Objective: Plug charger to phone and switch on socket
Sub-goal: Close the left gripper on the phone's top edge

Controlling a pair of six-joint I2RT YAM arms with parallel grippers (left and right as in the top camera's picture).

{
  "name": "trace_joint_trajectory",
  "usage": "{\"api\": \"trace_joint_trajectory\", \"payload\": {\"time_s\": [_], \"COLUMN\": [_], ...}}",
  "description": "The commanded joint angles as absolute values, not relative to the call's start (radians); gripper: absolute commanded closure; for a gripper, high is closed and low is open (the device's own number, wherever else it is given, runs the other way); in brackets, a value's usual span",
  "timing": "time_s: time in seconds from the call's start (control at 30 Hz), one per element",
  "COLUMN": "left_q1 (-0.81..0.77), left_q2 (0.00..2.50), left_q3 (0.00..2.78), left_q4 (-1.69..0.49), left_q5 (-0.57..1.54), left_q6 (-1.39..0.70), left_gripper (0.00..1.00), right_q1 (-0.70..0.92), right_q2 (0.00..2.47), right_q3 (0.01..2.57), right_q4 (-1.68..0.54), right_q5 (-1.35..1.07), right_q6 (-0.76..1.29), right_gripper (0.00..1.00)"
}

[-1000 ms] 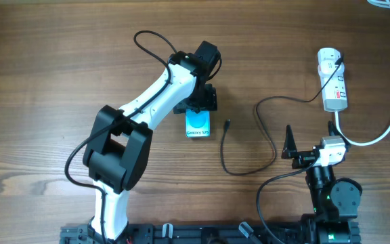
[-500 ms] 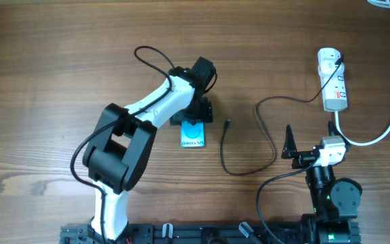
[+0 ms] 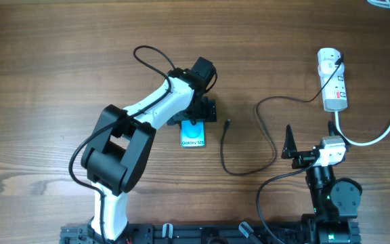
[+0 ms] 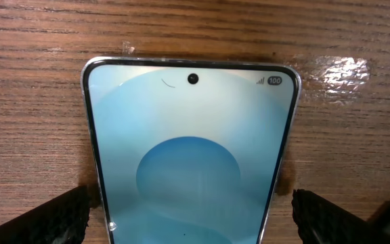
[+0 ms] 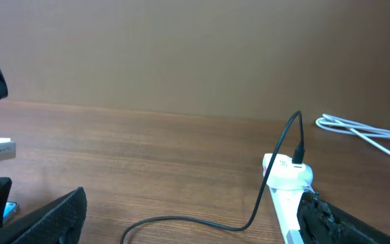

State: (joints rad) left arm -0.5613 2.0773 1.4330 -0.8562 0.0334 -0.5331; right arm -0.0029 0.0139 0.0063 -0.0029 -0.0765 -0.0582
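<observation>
The overhead camera looks straight down on the table [image 3: 46, 54] from well above, with the left arm [image 3: 154, 108] and right arm [image 3: 327, 183] rising from the lower edge. The left wrist camera hangs close over the phone [image 4: 191, 156] and faces down, while overhead the phone [image 3: 193, 135] is small at centre. The right wrist camera sits low and looks level across the table toward a wall [image 5: 181, 47]. It shares the socket [image 5: 288, 177] and charger [image 5: 181, 220] with the overhead's right side.

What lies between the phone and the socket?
Only the charger, looping from the socket, its free tip near the phone; otherwise bare table, seen overhead.
</observation>
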Motion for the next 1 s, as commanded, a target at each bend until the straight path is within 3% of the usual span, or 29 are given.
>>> {"api": "trace_joint_trajectory", "payload": {"time_s": [0.0,0.97], "left_q1": [-0.569,-0.583], "left_q2": [2.082,2.128], "left_q3": [1.406,1.406], "left_q4": [-0.856,-0.865], "left_q5": [0.044,0.052], "left_q6": [-0.559,-0.559], "left_gripper": [0.0,0.0], "right_q1": [0.001,0.001], "right_q2": [0.011,0.011], "right_q3": [0.006,0.006], "right_q4": [0.0,0.0], "right_q5": [-0.06,-0.06], "right_q6": [-0.072,-0.072], "right_gripper": [0.0,0.0]}}
